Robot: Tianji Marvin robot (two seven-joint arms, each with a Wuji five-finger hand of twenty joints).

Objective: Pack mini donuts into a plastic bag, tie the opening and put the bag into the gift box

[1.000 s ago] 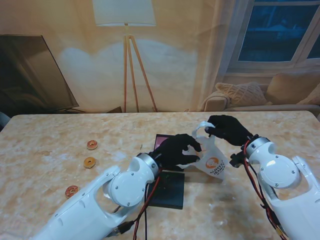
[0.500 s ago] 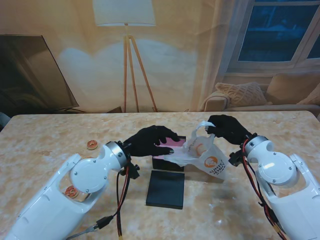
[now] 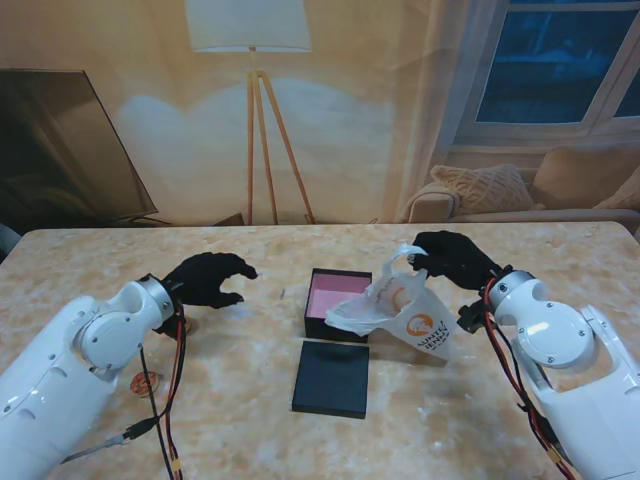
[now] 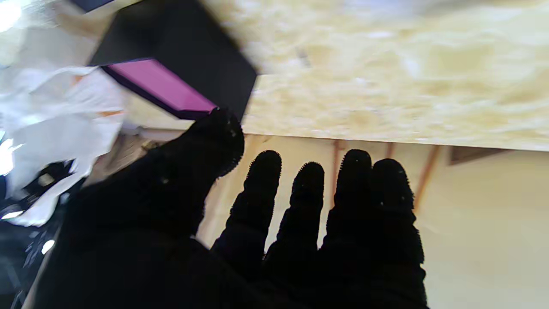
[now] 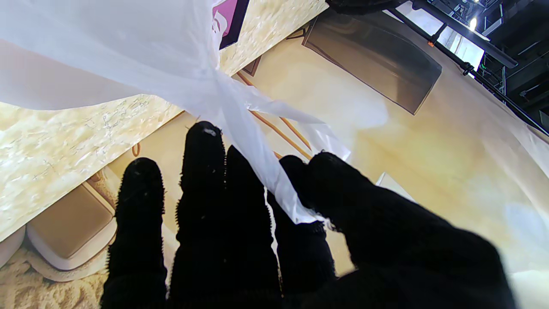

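Stand view: left hand (image 3: 207, 279) now off the bag (image 3: 395, 309), fingers (image 3: 240, 270) spread, empty (right hand (image 3: 455, 258) pinching its handle).

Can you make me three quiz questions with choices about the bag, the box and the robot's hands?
1. Where is the flat black lid?
A. nearer to me than the open black gift box
B. on top of the box
C. inside the bag

2. What colour is the box's inside?
A. green
B. pink
C. yellow

3. What is the black-gloved right hand doing?
A. resting flat on the table
B. holding a donut
C. holding the white plastic bag by its top

Answers: 1 A, the lid lies on the marble table nearer than the box. 2 B, the lining shows pink. 3 C, the fingers pinch the bag's handle.
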